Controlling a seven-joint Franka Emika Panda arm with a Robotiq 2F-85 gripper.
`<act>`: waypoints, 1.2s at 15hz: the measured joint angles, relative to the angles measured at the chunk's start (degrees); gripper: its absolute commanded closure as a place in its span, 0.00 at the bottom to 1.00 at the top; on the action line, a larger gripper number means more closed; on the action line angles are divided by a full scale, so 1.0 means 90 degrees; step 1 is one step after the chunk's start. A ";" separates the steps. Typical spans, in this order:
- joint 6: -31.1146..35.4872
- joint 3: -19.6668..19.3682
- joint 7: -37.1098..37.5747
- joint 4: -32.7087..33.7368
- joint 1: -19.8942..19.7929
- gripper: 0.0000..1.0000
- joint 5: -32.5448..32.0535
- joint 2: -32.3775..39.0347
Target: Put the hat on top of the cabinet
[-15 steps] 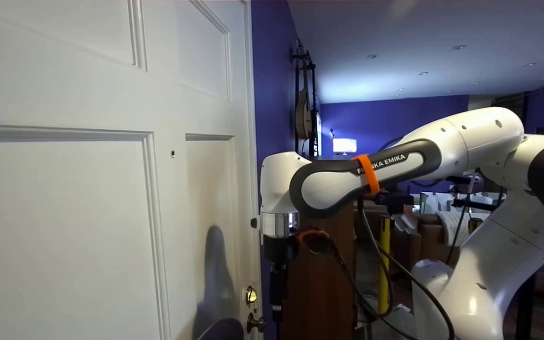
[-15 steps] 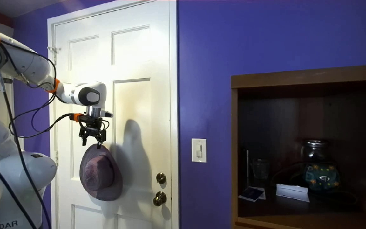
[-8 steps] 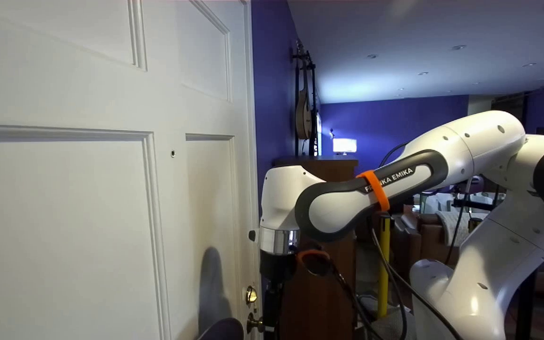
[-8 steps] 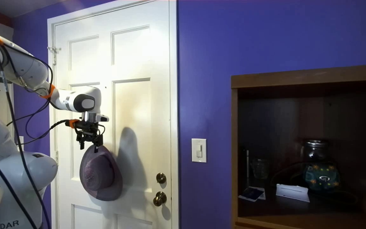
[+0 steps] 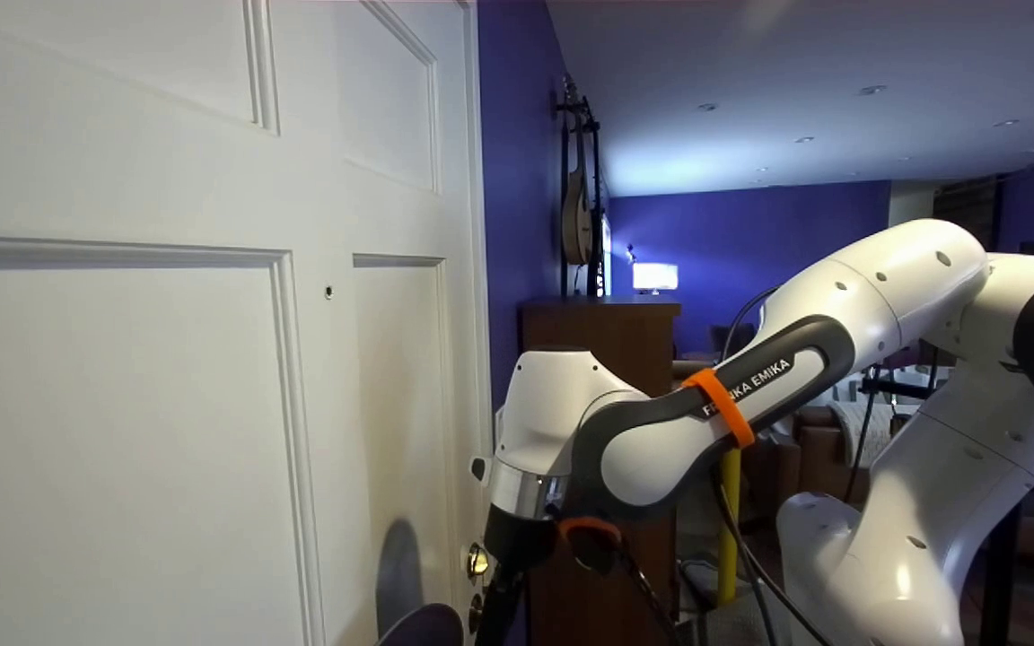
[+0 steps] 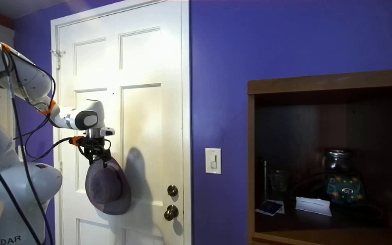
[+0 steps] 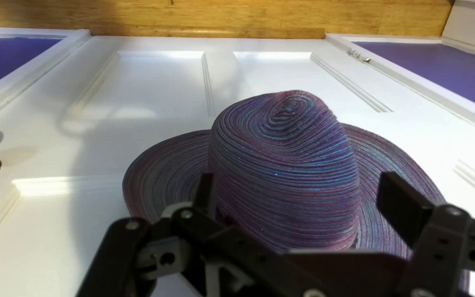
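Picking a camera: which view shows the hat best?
Wrist view: the hat is large, shape and weave clear, though the gripper covers part. In an exterior view the hat is smaller but nearly whole, its upper edge partly behind the gripper; in an exterior view only a sliver of the hat shows at the bottom.

Fedora-style hat (image 6: 108, 185): purple, finely lined in blue and pink; left of centre, lower half, in an exterior view.
Hat pose: brim standing steeply on edge, crown projecting outward.
Crown (image 7: 283, 177): rounded, dented on top, the lines coiling into a spiral; near the middle of the wrist view.
Brim (image 7: 163, 173): broad, spreading to both sides behind the crown, partly covered toward the bottom.
Wooden cabinet (image 6: 328, 82): brown, upright, open-fronted with a dark interior; right side of an exterior view, cut by the frame, well apart from the hat.
Cabinet flank (image 5: 607, 332): flat-topped, just right of centre in an exterior view, partly covered.
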 measured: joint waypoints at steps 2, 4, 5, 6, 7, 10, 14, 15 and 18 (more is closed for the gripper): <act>0.0179 0.0001 0.0071 -0.0061 0.0041 0.00 -0.0012 0.0085; 0.0179 -0.0009 0.0071 -0.0060 0.0041 0.00 -0.0013 0.0086; 0.0179 -0.0012 0.0071 -0.0060 0.0041 0.00 -0.0013 0.0085; 0.0179 -0.0013 0.0070 -0.0060 0.0041 0.00 -0.0013 0.0085; 0.0179 -0.0013 0.0070 -0.0060 0.0041 0.00 -0.0013 0.0085; 0.0179 -0.0014 0.0070 -0.0060 0.0041 0.00 -0.0013 0.0085; 0.0179 -0.0014 0.0070 -0.0060 0.0041 0.00 -0.0013 0.0085; 0.0179 -0.0014 0.0070 -0.0060 0.0041 0.00 -0.0013 0.0085; 0.0179 -0.0015 0.0070 -0.0060 0.0041 0.00 -0.0013 0.0085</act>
